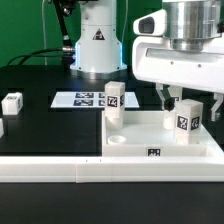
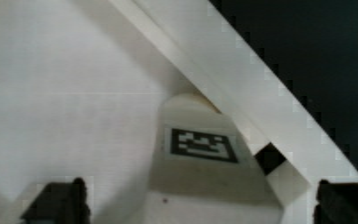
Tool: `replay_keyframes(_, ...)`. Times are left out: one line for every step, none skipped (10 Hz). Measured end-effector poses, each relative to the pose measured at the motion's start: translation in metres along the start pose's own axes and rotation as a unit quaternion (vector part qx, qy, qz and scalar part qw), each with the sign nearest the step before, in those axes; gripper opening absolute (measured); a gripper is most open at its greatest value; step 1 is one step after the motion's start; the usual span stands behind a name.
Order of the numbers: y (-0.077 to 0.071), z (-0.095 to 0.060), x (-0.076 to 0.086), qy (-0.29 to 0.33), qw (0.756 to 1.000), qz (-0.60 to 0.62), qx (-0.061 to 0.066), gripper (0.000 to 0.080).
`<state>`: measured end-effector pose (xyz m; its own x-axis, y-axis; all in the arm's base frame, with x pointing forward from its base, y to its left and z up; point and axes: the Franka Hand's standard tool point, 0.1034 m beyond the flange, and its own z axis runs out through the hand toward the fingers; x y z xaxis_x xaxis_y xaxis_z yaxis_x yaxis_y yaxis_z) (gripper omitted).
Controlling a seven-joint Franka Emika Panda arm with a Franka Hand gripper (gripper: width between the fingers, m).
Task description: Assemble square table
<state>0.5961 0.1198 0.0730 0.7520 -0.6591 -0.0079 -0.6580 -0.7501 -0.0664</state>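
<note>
The white square tabletop (image 1: 140,135) lies tray-side up at the exterior view's right. One tagged white leg (image 1: 113,100) stands in its far left corner socket. A second tagged leg (image 1: 187,117) stands upright near the tray's right corner, directly under my gripper (image 1: 186,102). In the wrist view this leg (image 2: 202,143) sits between my dark fingertips (image 2: 55,200), with a gap showing on each side. The gripper (image 2: 199,205) is open and straddles the leg's top without clamping it. The tabletop's raised rim (image 2: 247,70) runs beside the leg.
Another loose leg (image 1: 12,103) lies on the black table at the exterior view's left, and one more (image 1: 1,128) shows at the very edge. The marker board (image 1: 80,99) lies behind the tabletop. A long white border wall (image 1: 90,167) runs along the front. The arm's base (image 1: 97,45) stands behind.
</note>
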Motion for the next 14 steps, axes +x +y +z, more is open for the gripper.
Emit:
replay_keyframes(0.0002,0.0,0.0002,0.0,0.999,-0.042,0.0,0.0647)
replay_keyframes(0.0008,0.0004,-0.0001,0.0,0.997,-0.076,0.0,0.0649)
replay_keyframes(0.0011,0.0006,0.0,0.0,0.994,-0.109,-0.001,0.0649)
replay_keyframes(0.0014,0.0006,0.0003,-0.001,0.989,-0.149,-0.001,0.0649)
replay_keyframes(0.0016,0.0007,0.0003,-0.001,0.984,-0.18,-0.001,0.0649)
replay_keyframes(0.0016,0.001,0.0002,0.002,0.971,-0.238,-0.003,0.0649)
replay_keyframes(0.0007,0.0014,-0.0007,0.005,0.958,-0.287,-0.004,0.0649)
replay_keyframes(-0.0014,0.0013,-0.0014,0.009,0.948,-0.317,-0.006,0.0649)
replay_keyframes(-0.0009,0.001,-0.0004,0.011,0.926,-0.377,-0.012,0.0649)
replay_keyframes(-0.0002,0.0007,0.0012,0.012,0.91,-0.414,-0.014,0.0649)
replay_keyframes(0.0005,0.0005,0.0022,0.012,0.896,-0.443,-0.015,0.0649)
replay_keyframes(0.0013,0.0005,0.0031,0.012,0.875,-0.484,-0.019,0.0649)
replay_keyframes(0.0013,0.0005,0.0031,0.012,0.863,-0.505,-0.02,0.0649)
replay_keyframes(0.0013,0.0005,0.0032,0.012,0.852,-0.523,-0.021,0.0649)
